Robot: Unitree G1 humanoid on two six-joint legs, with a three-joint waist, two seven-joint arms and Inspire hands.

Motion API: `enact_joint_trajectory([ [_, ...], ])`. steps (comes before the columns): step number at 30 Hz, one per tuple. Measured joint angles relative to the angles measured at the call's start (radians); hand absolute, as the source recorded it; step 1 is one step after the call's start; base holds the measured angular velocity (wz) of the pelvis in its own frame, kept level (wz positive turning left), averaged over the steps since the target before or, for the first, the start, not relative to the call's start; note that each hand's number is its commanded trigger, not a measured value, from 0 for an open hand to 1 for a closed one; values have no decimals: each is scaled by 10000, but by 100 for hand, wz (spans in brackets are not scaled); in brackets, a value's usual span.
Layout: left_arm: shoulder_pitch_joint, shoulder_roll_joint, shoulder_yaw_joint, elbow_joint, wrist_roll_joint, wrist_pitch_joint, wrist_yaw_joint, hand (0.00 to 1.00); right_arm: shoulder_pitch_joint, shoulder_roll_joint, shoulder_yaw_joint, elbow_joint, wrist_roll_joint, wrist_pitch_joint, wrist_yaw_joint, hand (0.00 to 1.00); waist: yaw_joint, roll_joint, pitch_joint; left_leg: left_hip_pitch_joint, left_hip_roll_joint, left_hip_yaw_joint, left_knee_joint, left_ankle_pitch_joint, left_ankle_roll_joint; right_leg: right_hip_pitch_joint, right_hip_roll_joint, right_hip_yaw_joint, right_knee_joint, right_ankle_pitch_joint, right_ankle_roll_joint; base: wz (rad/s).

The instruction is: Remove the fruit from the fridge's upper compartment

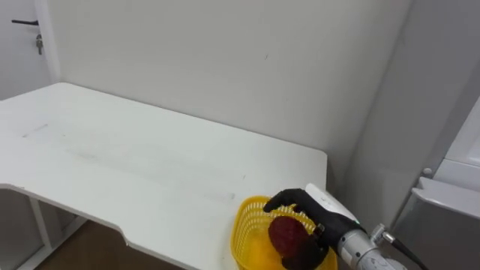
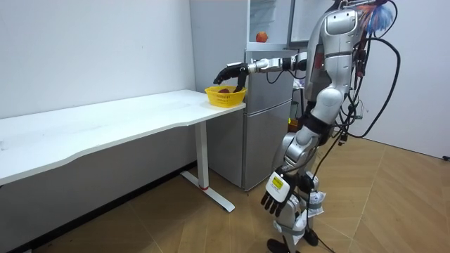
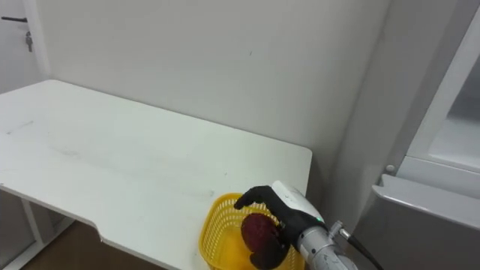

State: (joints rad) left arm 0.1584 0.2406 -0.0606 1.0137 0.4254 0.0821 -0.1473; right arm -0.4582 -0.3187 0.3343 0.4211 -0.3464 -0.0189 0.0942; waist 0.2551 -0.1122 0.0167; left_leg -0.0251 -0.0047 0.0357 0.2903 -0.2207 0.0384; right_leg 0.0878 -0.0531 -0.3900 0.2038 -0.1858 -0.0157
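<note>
A yellow mesh basket (image 1: 244, 232) stands on the near right corner of the white table (image 1: 150, 165), close to the fridge. My right hand (image 1: 315, 208) reaches in from the lower right and hovers over the basket, its fingers arched over a dark red fruit (image 1: 289, 234) and its thumb beneath it. The fruit sits just inside the basket's rim, above something orange on the bottom. In the room view I stand before the fridge (image 2: 271, 119) with that arm stretched toward the basket (image 2: 225, 95). My left hand (image 2: 275, 192) hangs beside my leg, fingers relaxed.
A red-orange fruit (image 2: 261, 36) rests on a shelf in the open upper fridge compartment. The grey fridge body (image 1: 450, 206) stands right beside the table's end. A plain wall runs behind the table, with a door (image 1: 22, 45) at far left.
</note>
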Motion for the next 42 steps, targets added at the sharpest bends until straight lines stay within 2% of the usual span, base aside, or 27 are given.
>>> enact_joint_trajectory([
  [5, -1, 21, 0, 0, 0, 0, 0, 0, 0, 8, 0, 0, -2, -1, 0, 0, 1, -46, 17, -13, -22, -5, -1, 0, 6, -9, -17, 1, -12, -10, 16, 0],
  [8, -5, 21, 0, 0, -1, 0, 0, 0, 0, 8, -1, 0, -8, -1, -1, 0, 5, -80, -6, -8, -29, 1, -7, 0, 10, -15, -27, 9, -12, -15, 25, 0],
  [18, -4, -7, -9, -5, -7, 28, 6, 0, -1, 9, -7, 2, 20, -1, -75, 0, -8, -53, 13, -3, -29, 2, -46, 2, 13, -29, -26, 11, -18, -16, 26, 0],
  [24, -16, 4, -176, -1, -26, 33, 103, 0, -1, 9, -7, -6, 319, -1, -76, 0, -24, -87, -11, -11, -32, 7, -57, 3, 13, -27, -28, 5, -37, -18, 29, 0],
  [31, 2, -42, -216, -2, 6, 79, 107, 0, -1, 11, -46, -641, 697, 0, -268, 0, -93, -5, 15, -14, -43, -38, -50, 3, 14, -21, -32, -29, -18, -18, 30, 1],
  [39, 121, -114, -192, 2, 29, 117, 280, 0, 7, 5, -82, -1573, 707, -56, -626, 0, -331, 178, -136, 16, -77, -62, -99, 37, 56, -17, -70, -16, 13, -11, 41, 2],
  [41, 98, -134, -95, 6, 89, 71, 278, 0, 59, 6, -252, -1831, 700, -148, -629, 0, -379, 202, -150, 20, -81, -65, -114, 50, 56, -14, -70, -5, 14, -10, 43, 0],
  [42, 95, -151, 16, 18, 93, 12, 279, 0, 96, 7, -401, -2023, 719, -155, -635, 0, -428, 238, -124, 38, -87, -63, -161, 79, 55, -14, -70, 32, 14, -8, 46, 0],
])
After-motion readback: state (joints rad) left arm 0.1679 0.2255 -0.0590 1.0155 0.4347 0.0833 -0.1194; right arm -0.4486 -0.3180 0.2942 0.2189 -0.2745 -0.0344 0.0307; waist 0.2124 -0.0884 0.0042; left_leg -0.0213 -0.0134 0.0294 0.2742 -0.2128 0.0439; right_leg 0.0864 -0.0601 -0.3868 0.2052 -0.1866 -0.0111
